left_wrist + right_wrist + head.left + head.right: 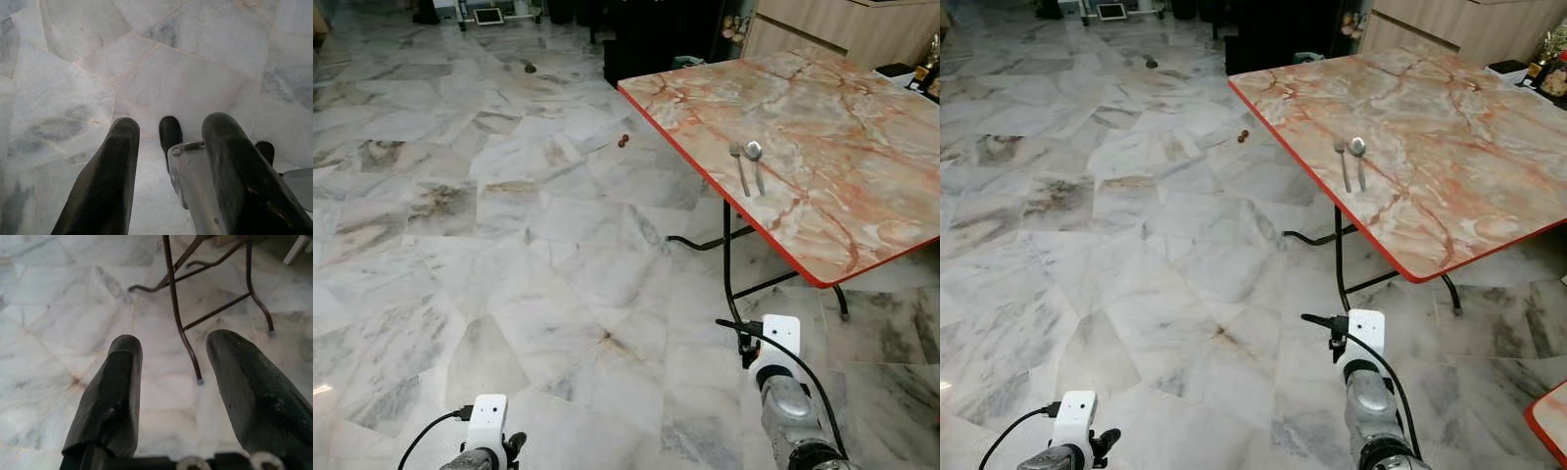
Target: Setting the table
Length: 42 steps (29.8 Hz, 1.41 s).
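A: Left eye view: metal fork and metal spoon lie side by side on the red-edged marble-pattern table, near its edge.
B: Grippers?
A: Left gripper and right gripper both released, low over the marble floor.

Open floor lies ahead; the table and its legs block the right.
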Motion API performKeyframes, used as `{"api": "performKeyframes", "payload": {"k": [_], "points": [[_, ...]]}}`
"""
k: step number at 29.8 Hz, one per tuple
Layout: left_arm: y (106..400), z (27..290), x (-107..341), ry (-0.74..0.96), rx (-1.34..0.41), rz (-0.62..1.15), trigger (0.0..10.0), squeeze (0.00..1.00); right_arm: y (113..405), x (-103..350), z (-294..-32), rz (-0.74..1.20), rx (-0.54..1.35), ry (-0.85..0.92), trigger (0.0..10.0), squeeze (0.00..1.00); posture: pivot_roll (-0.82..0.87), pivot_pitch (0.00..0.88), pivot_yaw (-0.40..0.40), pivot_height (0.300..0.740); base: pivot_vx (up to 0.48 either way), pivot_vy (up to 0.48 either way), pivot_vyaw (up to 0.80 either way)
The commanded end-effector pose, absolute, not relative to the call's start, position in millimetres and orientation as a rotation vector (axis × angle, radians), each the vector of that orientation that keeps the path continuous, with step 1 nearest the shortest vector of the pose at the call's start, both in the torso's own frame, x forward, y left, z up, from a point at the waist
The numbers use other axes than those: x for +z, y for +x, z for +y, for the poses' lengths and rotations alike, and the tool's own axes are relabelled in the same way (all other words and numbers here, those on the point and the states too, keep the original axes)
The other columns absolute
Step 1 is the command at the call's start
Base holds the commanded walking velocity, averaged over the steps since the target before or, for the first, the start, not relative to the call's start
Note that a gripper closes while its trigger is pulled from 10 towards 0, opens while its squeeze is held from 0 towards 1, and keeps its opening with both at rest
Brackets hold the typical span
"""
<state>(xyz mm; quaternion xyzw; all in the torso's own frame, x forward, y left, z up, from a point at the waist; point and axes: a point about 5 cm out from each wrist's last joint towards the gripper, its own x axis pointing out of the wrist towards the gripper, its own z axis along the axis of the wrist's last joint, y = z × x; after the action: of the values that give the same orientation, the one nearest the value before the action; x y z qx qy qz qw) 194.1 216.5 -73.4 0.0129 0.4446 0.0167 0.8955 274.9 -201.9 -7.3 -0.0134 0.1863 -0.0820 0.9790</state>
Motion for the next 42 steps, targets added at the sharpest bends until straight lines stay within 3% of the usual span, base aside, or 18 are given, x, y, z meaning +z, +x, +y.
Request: {"api": "performKeyframes", "payload": {"k": [1,13,26,37,42], "points": [[186.9,218.6,-76.4,0.032,0.032,0.936,10.0,0.00,278.3,-0.2,-204.6,0.321,-0.165,-0.050,10.0,0.00,0.03,0.000,-0.041,0.740,0.000,0.000,0.00],[192.9,214.0,-74.1,0.029,0.014,0.914,10.0,0.00,263.1,9.9,-210.1,0.158,-0.159,-0.076,10.0,0.00,0.01,0.000,-0.035,0.740,0.000,0.000,0.00],[209.8,206.7,-65.5,0.028,0.029,0.835,10.0,0.00,319.7,88.2,-181.3,-0.138,-0.073,-0.041,10.0,0.00,0.02,0.000,-0.042,0.740,0.000,0.000,0.00],[213.0,233.7,-57.8,0.023,0.125,0.810,10.0,0.00,327.5,99.2,-166.3,-0.151,-0.052,-0.013,10.0,0.00,0.03,0.000,-0.044,0.740,0.000,0.000,0.00],[216.5,234.4,-56.0,0.020,0.140,0.813,10.0,0.00,330.5,100.7,-166.7,-0.137,-0.063,0.003,10.0,0.00,0.03,0.000,-0.045,0.740,0.000,0.274,0.00]]}}
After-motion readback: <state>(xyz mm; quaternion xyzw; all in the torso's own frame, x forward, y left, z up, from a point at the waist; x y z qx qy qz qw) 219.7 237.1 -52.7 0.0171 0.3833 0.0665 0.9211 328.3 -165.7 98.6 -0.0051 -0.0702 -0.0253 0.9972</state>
